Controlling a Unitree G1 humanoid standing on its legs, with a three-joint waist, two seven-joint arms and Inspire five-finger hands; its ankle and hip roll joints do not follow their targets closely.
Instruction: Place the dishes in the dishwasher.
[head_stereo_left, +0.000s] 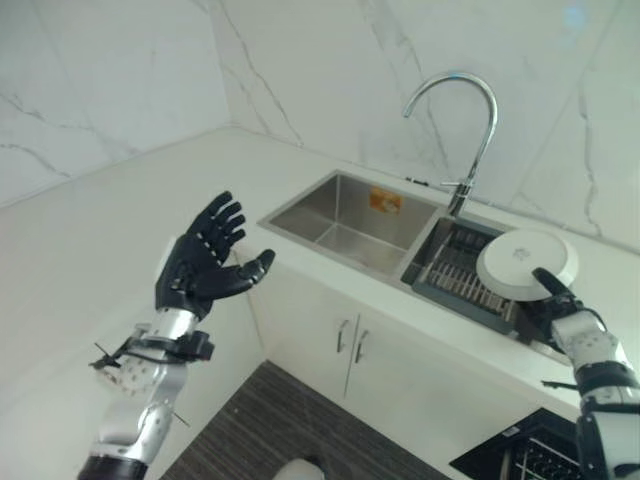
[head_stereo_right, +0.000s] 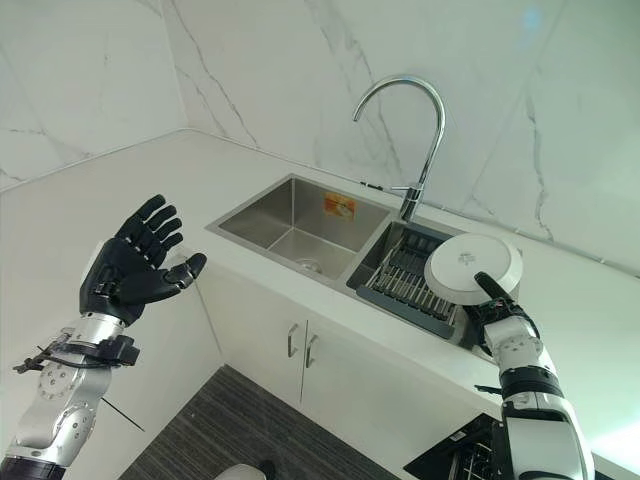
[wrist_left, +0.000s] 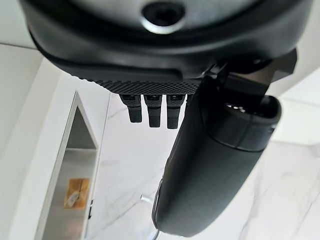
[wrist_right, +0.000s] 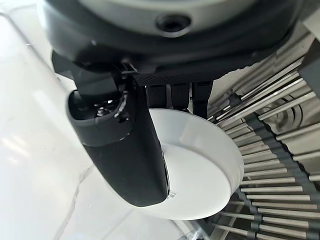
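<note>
A white plate (head_stereo_left: 524, 262) hangs over the dark dish rack (head_stereo_left: 462, 278) set in the right-hand sink basin. My right hand (head_stereo_left: 553, 303) pinches its near rim, thumb (wrist_right: 122, 145) on the underside and fingers (wrist_right: 172, 96) behind the plate (wrist_right: 200, 170). The rack's metal tines (wrist_right: 280, 175) lie right below the plate. My left hand (head_stereo_left: 205, 262) is raised over the counter at the left with fingers spread and holds nothing; its thumb (wrist_left: 215, 160) and straight fingers (wrist_left: 152, 111) show in the left wrist view.
A steel sink basin (head_stereo_left: 345, 220) lies left of the rack, with a curved chrome tap (head_stereo_left: 465, 130) behind. White counter (head_stereo_left: 90, 250) and marble walls surround it. White cabinet doors (head_stereo_left: 350, 350) stand below. A dark open appliance with a rack (head_stereo_left: 520, 455) shows at the lower right.
</note>
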